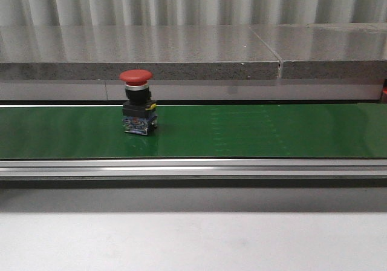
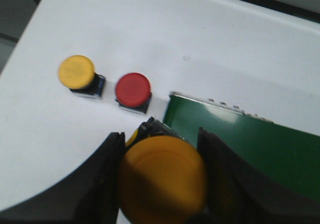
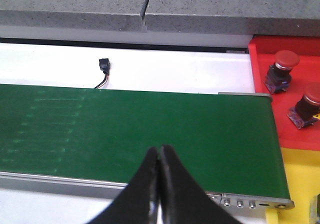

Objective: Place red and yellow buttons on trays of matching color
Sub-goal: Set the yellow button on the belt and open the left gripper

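Note:
A red button (image 1: 136, 109) stands upright on the green belt (image 1: 254, 132) in the front view; no gripper shows there. My left gripper (image 2: 161, 146) is shut on a yellow button (image 2: 162, 176), held near the belt's end (image 2: 240, 144). Past it on the white table stand another yellow button (image 2: 79, 75) and a red button (image 2: 133, 90). My right gripper (image 3: 160, 151) is shut with nothing in it, above the belt's near edge. Two red buttons (image 3: 281, 70) (image 3: 307, 104) stand on the red tray (image 3: 260, 74). The yellow tray (image 3: 300, 184) lies beside it.
A grey stone ledge (image 1: 181, 53) runs behind the belt. An aluminium rail (image 1: 193, 168) borders the belt's front. A small black connector with wires (image 3: 103, 69) lies on the white surface behind the belt.

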`<action>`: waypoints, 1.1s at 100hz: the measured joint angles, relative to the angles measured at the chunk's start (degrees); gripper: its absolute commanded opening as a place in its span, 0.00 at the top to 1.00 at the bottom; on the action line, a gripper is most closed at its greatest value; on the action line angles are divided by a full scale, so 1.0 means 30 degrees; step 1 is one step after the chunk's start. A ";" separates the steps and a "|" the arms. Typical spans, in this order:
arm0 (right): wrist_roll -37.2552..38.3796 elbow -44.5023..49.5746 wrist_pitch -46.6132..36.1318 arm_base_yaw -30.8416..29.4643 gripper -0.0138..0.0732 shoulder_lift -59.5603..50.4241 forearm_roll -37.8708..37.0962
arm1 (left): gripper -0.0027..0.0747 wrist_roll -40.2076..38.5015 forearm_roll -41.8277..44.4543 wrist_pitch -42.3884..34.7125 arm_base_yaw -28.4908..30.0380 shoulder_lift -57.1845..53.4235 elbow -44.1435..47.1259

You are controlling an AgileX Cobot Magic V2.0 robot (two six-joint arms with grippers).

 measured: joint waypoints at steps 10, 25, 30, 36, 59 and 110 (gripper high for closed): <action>0.0000 0.0000 0.0000 0.0000 0.98 0.0000 0.0000 | 0.99 0.0085 -0.0081 0.0047 -0.0810 0.0131 0.0561; 0.0000 0.0000 0.0000 0.0000 0.98 0.0000 0.0000 | 0.99 0.0129 -0.0153 -0.0136 -0.1368 0.0639 0.1089; 0.0000 0.0000 0.0000 0.0000 0.98 0.0000 0.0000 | 0.99 0.0142 -0.0189 -0.0186 -0.1417 0.0793 0.1142; 0.0000 0.0000 0.0000 0.0000 0.98 0.0000 0.0000 | 0.99 0.0172 -0.0268 -0.0232 -0.1417 0.0944 0.1188; 0.0000 0.0000 0.0000 0.0000 0.98 0.0000 0.0000 | 0.99 0.0172 -0.0395 -0.0063 -0.1447 0.1934 0.1234; 0.0000 0.0000 0.0000 0.0000 0.98 0.0000 0.0000 | 0.18 0.0210 -0.0513 0.0590 -0.1494 0.2415 0.1234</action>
